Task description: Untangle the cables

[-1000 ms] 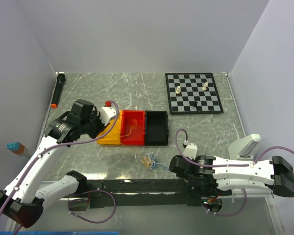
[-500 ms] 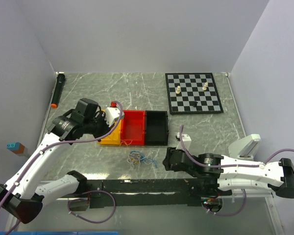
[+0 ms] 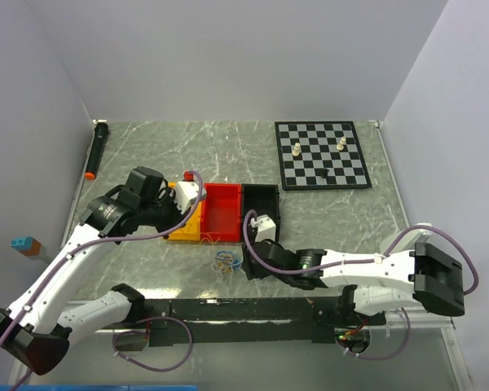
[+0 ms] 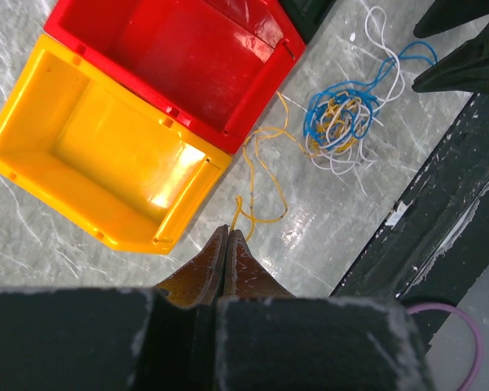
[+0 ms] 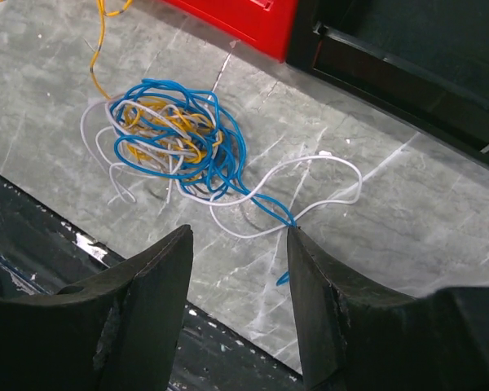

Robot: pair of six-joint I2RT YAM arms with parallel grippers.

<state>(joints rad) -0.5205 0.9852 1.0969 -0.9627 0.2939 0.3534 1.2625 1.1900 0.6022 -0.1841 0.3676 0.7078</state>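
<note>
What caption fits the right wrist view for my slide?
Open right pincer poised before tangled blue, yellow and white cables near the red bin.

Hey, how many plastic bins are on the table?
3, in one row: yellow plastic bin leftmost, red plastic bin in the middle, black plastic bin rightmost. None seem hidden.

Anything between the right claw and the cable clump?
Nothing visible. The right claw stands open over bare table, with the cables just ahead of it. A loose blue-white tail lies at its tips. The red bin sits beyond the clump.
</note>
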